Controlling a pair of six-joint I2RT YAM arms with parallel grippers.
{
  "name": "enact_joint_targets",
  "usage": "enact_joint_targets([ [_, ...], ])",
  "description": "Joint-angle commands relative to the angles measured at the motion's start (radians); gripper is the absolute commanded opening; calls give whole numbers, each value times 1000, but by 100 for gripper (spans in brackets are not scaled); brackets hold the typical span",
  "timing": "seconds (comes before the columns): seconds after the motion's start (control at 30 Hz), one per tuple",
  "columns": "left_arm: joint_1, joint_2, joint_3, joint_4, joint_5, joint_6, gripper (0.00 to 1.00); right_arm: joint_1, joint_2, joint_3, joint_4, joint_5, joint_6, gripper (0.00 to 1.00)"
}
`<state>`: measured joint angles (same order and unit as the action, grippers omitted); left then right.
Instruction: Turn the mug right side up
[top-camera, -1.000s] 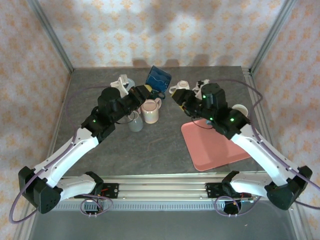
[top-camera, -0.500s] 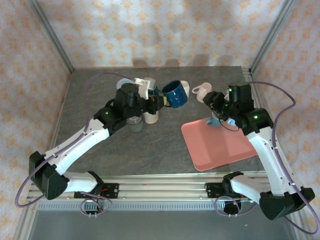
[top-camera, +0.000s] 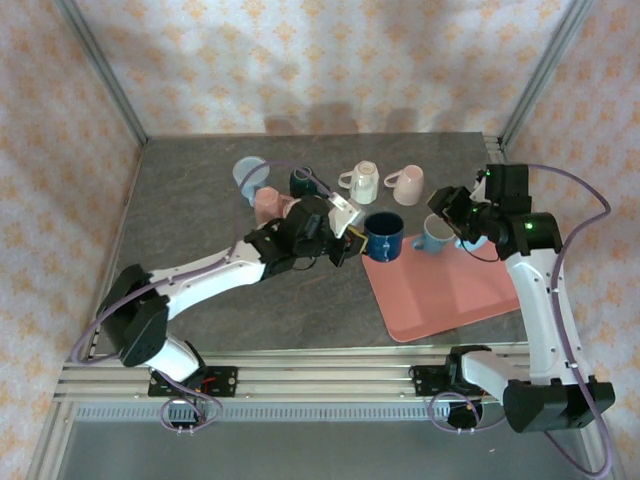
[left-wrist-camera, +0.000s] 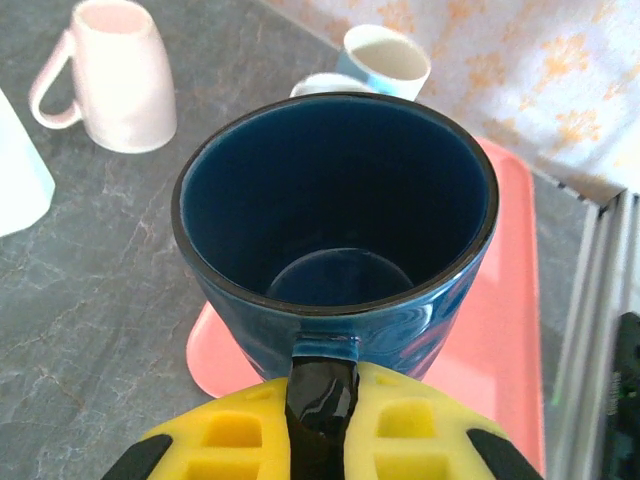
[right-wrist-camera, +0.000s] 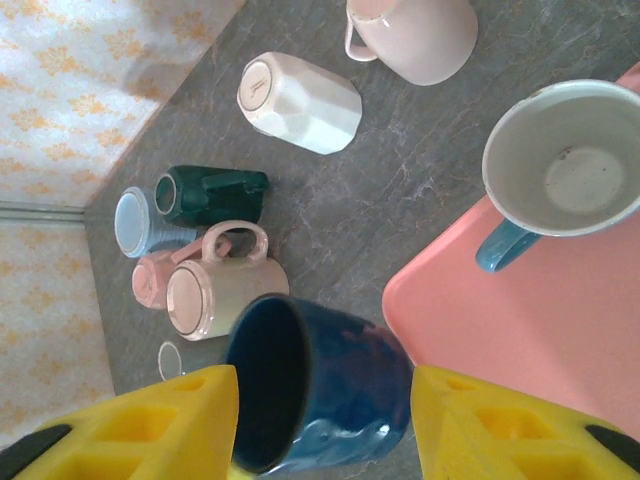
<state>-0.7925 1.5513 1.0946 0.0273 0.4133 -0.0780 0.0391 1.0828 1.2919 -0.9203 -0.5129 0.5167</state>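
Now 2 light-blue mugs (top-camera: 435, 238) on tray (top-camera: 440, 295) alongside; navy mug (top-camera: 384, 236) mouth-up, axis near-vertical; left gripper (top-camera: 347, 240) clamps handle (left-wrist-camera: 322, 385), right gripper (top-camera: 452, 212) parted.

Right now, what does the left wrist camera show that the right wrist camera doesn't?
Left wrist: the left gripper pinching the blue mug by its handle. Right wrist: a green mug beside a cluster of mugs. Both: the blue mug, the tray, a pink mug and a teal mug.
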Motion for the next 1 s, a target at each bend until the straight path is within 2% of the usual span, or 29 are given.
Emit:
enact_joint_targets([
  [0.0,-18,20,12,184,-33,64,0,-17,5,-15,-11,-22,-23,49],
  [0.23,-65,119,25,258,-126,91,0,-24,40,-22,-35,-46,-62,49],
  [0.43,-88,186,28,314,-197,101,0,-34,97,23,-177,28,-147,50],
  [0.97,-102,296,26,417,-274,86,0,-45,82,3,-195,45,-144,51],
])
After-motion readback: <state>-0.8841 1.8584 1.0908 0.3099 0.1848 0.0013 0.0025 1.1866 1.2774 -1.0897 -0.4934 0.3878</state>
